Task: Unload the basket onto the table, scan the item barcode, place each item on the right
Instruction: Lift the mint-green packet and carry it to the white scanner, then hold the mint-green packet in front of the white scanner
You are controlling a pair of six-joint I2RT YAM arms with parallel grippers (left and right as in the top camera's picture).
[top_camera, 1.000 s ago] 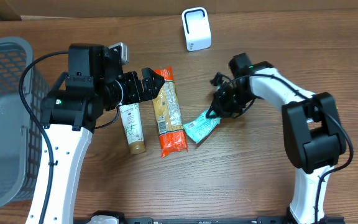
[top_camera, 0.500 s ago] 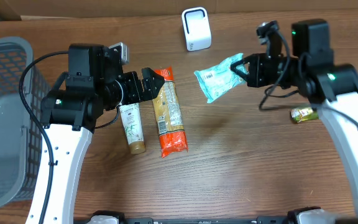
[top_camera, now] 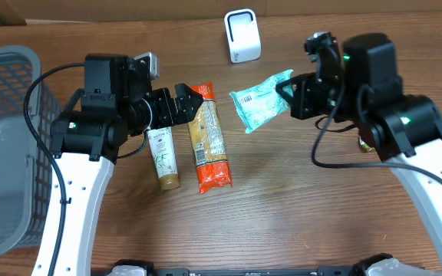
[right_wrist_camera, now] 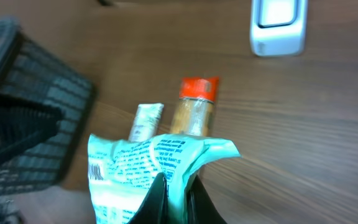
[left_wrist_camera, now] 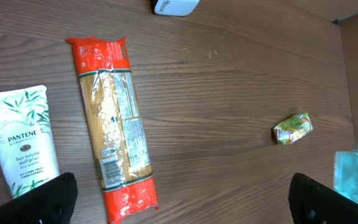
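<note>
right fingers [top_camera: 291,93] pinching teal packet [top_camera: 258,107]; left fingers [left_wrist_camera: 42,199] spread wide near pasta pack [left_wrist_camera: 114,124]

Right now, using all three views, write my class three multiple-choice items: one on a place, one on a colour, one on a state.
1. Where is the scanner?
A. under the table
B. on the table, near its far edge
C. held in the air

2. What colour is the packet in the right gripper?
A. teal
B. red
C. black

3. How does the left gripper stand?
A. shut on a packet
B. shut, with nothing in it
C. open, holding nothing

Answers:
1 B: the overhead view shows it on the wood by the far edge.
2 A: the right wrist view shows teal film pinched between the fingers.
3 C: in the left wrist view its fingers stand wide apart with nothing between them.
</note>
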